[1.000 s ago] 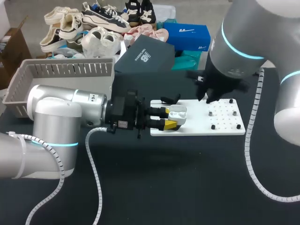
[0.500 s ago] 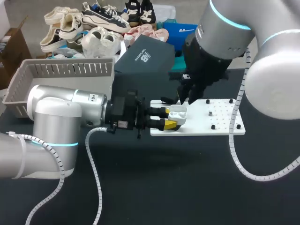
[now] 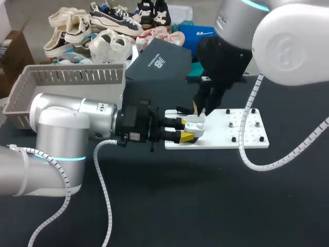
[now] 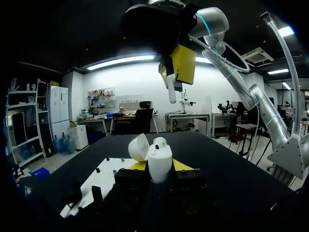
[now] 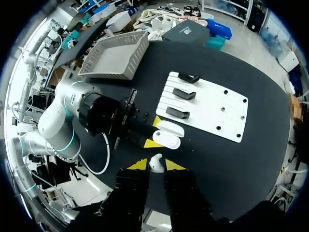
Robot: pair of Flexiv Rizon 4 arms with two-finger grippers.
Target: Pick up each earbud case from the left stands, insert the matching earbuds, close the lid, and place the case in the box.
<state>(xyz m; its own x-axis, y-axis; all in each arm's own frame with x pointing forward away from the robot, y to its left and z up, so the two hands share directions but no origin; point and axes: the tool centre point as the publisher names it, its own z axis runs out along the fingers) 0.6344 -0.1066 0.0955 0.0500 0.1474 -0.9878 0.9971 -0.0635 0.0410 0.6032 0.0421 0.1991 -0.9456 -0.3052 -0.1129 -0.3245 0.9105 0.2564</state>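
My left gripper (image 3: pixel 186 129) is shut on a white earbud case (image 3: pixel 196 123) and holds it just over the near left end of the white board (image 3: pixel 248 138). In the left wrist view the case (image 4: pixel 159 158) stands upright between my fingers with its lid (image 4: pixel 137 147) swung open and one earbud (image 4: pixel 160 141) seated inside. My right gripper (image 4: pixel 175 71) hangs directly above the open case, shut on a second white earbud (image 4: pixel 171 93). From the right wrist view this earbud (image 5: pixel 155 161) sits between my right gripper's (image 5: pixel 155 166) yellow tips, with the case (image 5: pixel 166 140) below.
Three black stands (image 5: pixel 184 93) line the board's left part, and small black pegs (image 3: pixel 234 139) dot its right part. A grey basket (image 3: pixel 67 82) sits at the back left, with a dark shoe box (image 3: pixel 157 62) beside it. Cables trail from both arms.
My right arm has swung left from over the board's pegs to a spot right above the open case, carrying the earbud. The left arm and case stayed still.
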